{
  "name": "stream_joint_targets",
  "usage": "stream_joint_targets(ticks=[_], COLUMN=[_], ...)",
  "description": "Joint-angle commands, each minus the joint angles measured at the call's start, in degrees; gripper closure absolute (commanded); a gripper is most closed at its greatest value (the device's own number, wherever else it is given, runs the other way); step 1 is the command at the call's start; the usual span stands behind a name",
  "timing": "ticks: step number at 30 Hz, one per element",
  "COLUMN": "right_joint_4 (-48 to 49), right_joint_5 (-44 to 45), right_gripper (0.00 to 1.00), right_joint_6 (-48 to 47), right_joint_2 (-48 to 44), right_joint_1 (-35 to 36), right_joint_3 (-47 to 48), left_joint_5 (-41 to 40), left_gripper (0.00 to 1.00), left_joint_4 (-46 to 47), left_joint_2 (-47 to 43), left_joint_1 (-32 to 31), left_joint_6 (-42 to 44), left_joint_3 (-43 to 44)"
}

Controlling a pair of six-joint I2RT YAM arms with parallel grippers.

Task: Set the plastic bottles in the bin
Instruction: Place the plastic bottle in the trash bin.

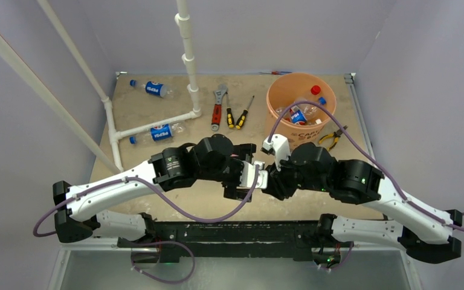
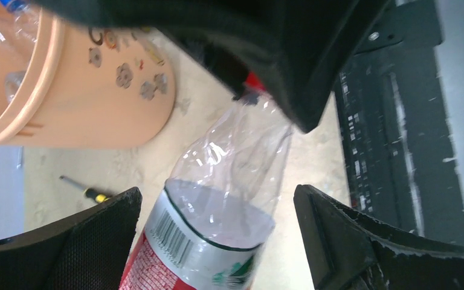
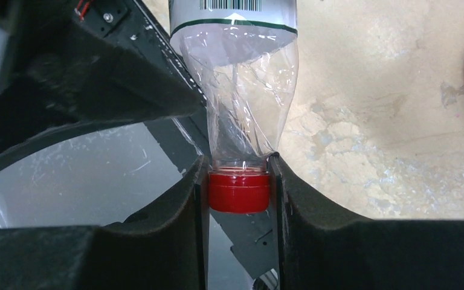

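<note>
Our right fingers [image 3: 175, 205] are closed narrow on the red cap [image 3: 239, 192] of a clear red-labelled bottle [image 3: 241, 103]. Our left fingers [image 2: 78, 248] stand wide on both sides of its body without touching it, so we judge the right side alone carries it. The bottle is near the bin [image 2: 96, 103] but not above it, and we think it is held by the cap so that the arm closer to the bin can bring it over the rim. Some bottles [image 1: 299, 113] lie inside the bin, and two Pepsi bottles [image 1: 153, 89] lie on the table [image 3: 368, 121] well apart from the bin.
</note>
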Motion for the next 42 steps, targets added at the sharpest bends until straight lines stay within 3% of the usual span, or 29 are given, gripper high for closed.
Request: stream_joint_targets(ticks=[1,7,11,15,22,23,26,27,28,32,35,39,40,42], right_joint_4=[-0.25,-0.55,-0.31,-0.44,0.07,0.47,2.06,3.01,4.12,12.03,27.11,56.13,59.39,56.89], right_joint_5=[-2.93,-4.96,-6.20,-5.97,-6.21,-6.38,-6.80,-6.36,-5.52,-0.07,4.33,7.26,8.62,9.32], right_gripper=[1.00,1.00,1.00,1.00,1.00,0.97,0.45,0.16,0.03,0.01,0.01,0.01,0.01,0.01], right_joint_6=[-2.28,-3.08,-3.30,-3.23,-2.74,-2.59,-1.65,-1.05,-0.32,2.34,5.17,9.51,9.68,8.54], right_joint_2=[-1.71,-3.42,-3.41,-3.40,-3.38,-3.42,-3.73,-4.13,-4.77,-10.52,-21.20,-38.58,-39.93,-37.47], right_joint_1=[0.18,0.18,0.18,0.20,0.18,0.18,0.18,0.18,0.18,0.18,0.22,0.18,0.18,0.18], right_joint_3=[3.73,3.77,3.64,4.41,6.53,6.60,7.24,7.50,7.76,8.55,1.06,-18.15,-20.02,-19.06], left_joint_5=[-7.62,-11.63,-12.62,-10.91,-9.12,-8.71,-7.38,-6.71,-6.19,-4.22,-0.10,3.00,2.66,0.78], left_gripper=[0.03,0.04,0.10,0.23,0.57,0.60,0.62,0.62,0.62,0.60,0.61,0.63,0.64,0.65], left_joint_4=[-1.55,-0.11,1.24,2.70,3.58,3.88,5.42,6.12,7.11,14.30,25.76,56.83,62.93,74.65], left_joint_2=[0.19,-1.78,-1.74,-2.12,-3.34,-3.67,-4.82,-5.32,-6.01,-9.75,-13.69,-18.11,-18.38,-17.62], left_joint_1=[-0.13,-0.13,-0.13,-0.13,-0.13,-0.13,-0.13,-0.13,-0.13,-0.13,-0.13,-0.13,-0.13,-0.13], left_joint_6=[5.14,6.52,6.12,4.84,2.98,2.54,0.93,0.30,-0.61,-5.96,-14.31,-32.15,-38.69,-47.61], left_joint_3=[1.17,-1.53,-2.31,-2.45,-2.96,-3.20,-3.90,-4.23,-4.68,-8.29,-15.93,-30.98,-34.41,-39.90])
